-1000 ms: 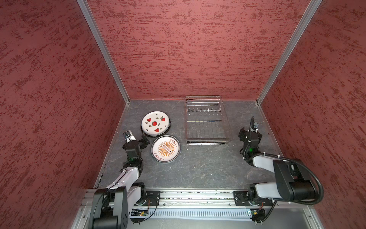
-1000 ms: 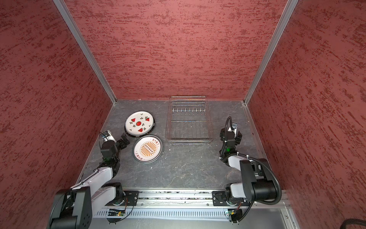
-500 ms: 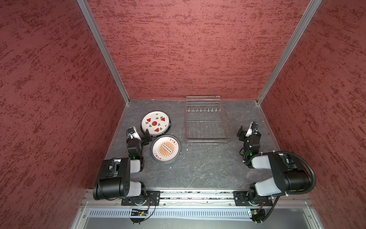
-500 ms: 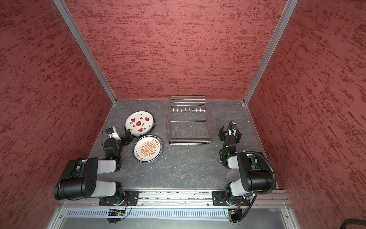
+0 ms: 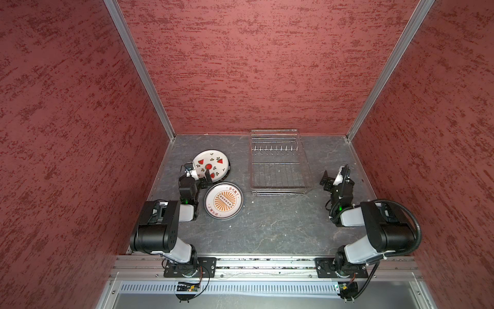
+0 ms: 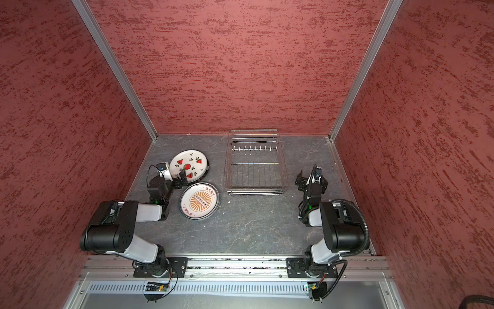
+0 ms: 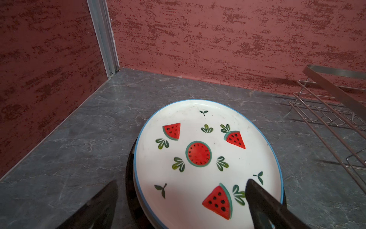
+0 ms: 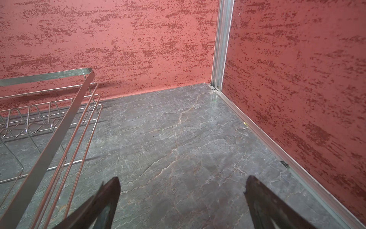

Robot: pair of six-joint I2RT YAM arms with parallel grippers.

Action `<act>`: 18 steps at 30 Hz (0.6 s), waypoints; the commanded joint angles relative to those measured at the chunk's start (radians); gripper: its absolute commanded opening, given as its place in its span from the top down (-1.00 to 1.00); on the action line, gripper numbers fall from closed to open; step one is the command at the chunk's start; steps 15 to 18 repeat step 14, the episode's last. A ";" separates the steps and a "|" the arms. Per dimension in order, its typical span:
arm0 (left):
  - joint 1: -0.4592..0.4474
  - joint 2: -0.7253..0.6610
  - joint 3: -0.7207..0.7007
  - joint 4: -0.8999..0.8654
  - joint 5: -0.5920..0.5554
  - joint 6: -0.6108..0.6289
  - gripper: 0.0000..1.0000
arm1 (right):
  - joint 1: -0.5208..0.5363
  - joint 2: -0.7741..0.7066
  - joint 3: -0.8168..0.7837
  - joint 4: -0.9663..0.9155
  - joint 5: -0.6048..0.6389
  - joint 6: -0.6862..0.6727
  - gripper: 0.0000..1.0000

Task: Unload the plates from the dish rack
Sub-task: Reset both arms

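Unloading looks finished: the dish rack (image 5: 278, 187) sits empty beside the right gripper (image 5: 334, 176), the plates (image 5: 211, 163) lie on the table (image 5: 267, 227) at the left gripper (image 5: 198, 175), and both grippers gape, holding nothing.

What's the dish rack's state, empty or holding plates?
Empty: the dish rack shows only bare wires in both top views; watermelon plate and sunburst plate lie outside it.

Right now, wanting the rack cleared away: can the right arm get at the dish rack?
Probably yes: the right end effector stands open beside the dish rack, only bare table between them.
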 commanded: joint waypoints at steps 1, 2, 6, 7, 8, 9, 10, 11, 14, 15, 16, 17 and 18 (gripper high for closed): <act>-0.018 0.003 0.005 0.008 -0.061 0.025 -0.99 | -0.007 0.000 -0.002 0.051 -0.021 -0.001 -0.98; -0.018 0.004 0.004 0.014 -0.060 0.026 -0.99 | -0.006 0.000 -0.002 0.051 -0.021 -0.002 -0.98; -0.014 0.000 0.006 0.002 -0.051 0.022 -0.99 | -0.007 -0.001 -0.002 0.052 -0.021 -0.002 -0.98; -0.015 0.001 0.005 0.004 -0.052 0.021 -0.99 | -0.007 -0.002 -0.002 0.053 -0.021 -0.004 -0.98; -0.015 0.002 0.005 0.006 -0.052 0.022 -0.99 | -0.006 -0.001 -0.002 0.053 -0.021 -0.002 -0.98; -0.015 0.000 0.005 0.004 -0.051 0.021 -0.99 | -0.007 0.000 0.002 0.044 -0.027 0.001 -0.98; -0.015 0.001 0.005 0.004 -0.052 0.021 -0.99 | -0.009 0.000 0.004 0.036 -0.028 0.003 -0.98; -0.015 0.003 0.004 0.004 -0.053 0.021 -0.99 | -0.008 0.000 0.004 0.036 -0.029 0.003 -0.98; -0.015 0.001 0.005 0.004 -0.054 0.022 -0.99 | -0.009 0.000 0.001 0.044 -0.029 0.000 -0.98; -0.015 0.001 0.005 0.004 -0.054 0.022 -0.99 | -0.009 0.000 0.001 0.044 -0.029 0.000 -0.98; -0.015 0.001 0.005 0.004 -0.054 0.022 -0.99 | -0.009 0.000 0.001 0.044 -0.029 0.000 -0.98; -0.015 0.001 0.005 0.004 -0.054 0.022 -0.99 | -0.009 0.000 0.001 0.044 -0.029 0.000 -0.98; -0.015 0.001 0.005 0.004 -0.054 0.022 -0.99 | -0.009 0.000 0.001 0.044 -0.029 0.000 -0.98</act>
